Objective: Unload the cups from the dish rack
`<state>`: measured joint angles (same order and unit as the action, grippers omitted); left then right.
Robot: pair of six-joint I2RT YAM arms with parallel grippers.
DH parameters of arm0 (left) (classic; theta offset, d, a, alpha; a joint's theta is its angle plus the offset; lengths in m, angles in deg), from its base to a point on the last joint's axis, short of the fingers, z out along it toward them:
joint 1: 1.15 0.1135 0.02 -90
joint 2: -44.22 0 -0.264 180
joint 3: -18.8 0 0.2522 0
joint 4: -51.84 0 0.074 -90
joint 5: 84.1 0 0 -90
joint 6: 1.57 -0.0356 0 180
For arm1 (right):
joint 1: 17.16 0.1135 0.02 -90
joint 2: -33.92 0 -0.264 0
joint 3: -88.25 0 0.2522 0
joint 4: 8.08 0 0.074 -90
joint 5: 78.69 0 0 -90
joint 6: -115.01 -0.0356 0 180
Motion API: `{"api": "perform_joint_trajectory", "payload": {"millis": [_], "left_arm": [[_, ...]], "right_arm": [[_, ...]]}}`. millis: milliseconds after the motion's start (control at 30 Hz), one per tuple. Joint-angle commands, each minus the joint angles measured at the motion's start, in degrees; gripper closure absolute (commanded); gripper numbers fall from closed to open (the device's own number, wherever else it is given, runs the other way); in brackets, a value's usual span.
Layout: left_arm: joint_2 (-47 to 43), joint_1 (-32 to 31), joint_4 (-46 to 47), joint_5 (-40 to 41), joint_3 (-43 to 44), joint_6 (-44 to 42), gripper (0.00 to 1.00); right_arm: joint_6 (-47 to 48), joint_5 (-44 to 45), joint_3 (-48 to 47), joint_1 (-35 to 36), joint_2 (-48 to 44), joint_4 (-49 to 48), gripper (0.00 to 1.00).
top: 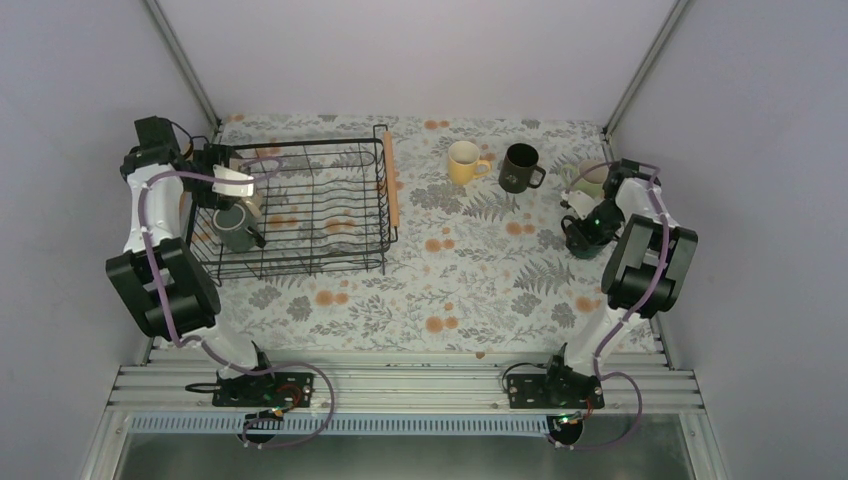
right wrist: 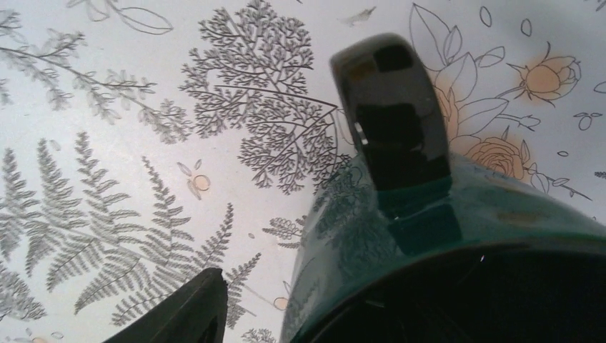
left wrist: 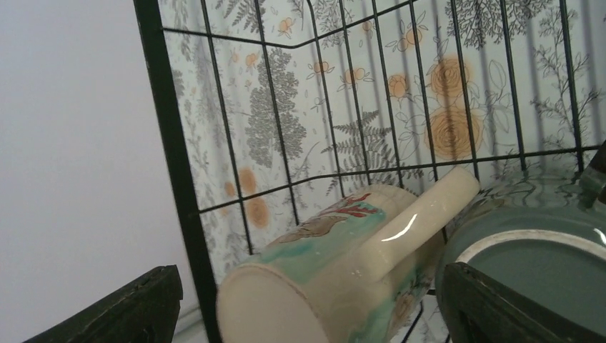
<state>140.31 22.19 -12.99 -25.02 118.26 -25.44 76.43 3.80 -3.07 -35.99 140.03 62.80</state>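
The black wire dish rack stands at the left. In it lie a cream patterned mug on its side and a grey-green mug beside it, which also shows in the left wrist view. My left gripper reaches into the rack's left end; it is open, a finger on each side of the cream mug, not touching it. A yellow mug, a black mug and a pale green mug stand on the cloth. My right gripper is open over the dark teal mug; one finger is clear of its wall, the other is hidden.
The flowered tablecloth covers the table. The rack's wooden handle runs along its right side. Grey walls close in left, right and behind. The rack's thick corner wire stands just left of the cream mug.
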Motion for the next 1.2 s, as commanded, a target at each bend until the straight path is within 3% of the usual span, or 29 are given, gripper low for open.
{"api": "perform_joint_trajectory", "payload": {"millis": [0, 300, 467, 767, 1167], "left_arm": [[-4.21, -1.49, 3.77, -1.61, -1.16, -13.53, 0.13], [-3.59, -6.00, 3.77, 7.74, -3.51, -24.09, 0.26], [-1.31, -6.54, 0.90, 11.98, -1.19, -26.41, 0.28], [-1.79, -7.78, 9.88, 16.68, -9.15, -30.43, 0.28], [0.33, -9.61, 14.41, 22.14, -10.72, -32.42, 0.32]], "right_arm": [[2.36, -3.37, -2.16, -0.52, -3.81, 2.84, 0.41], [4.47, -7.36, -6.23, -0.49, -6.86, 8.58, 0.37], [5.25, -8.80, -7.68, -0.42, -8.42, 10.69, 0.36], [5.67, -12.63, -10.79, 0.09, -9.12, 13.82, 0.35], [5.71, -14.13, -12.24, 1.17, -9.06, 14.76, 0.35]]}}
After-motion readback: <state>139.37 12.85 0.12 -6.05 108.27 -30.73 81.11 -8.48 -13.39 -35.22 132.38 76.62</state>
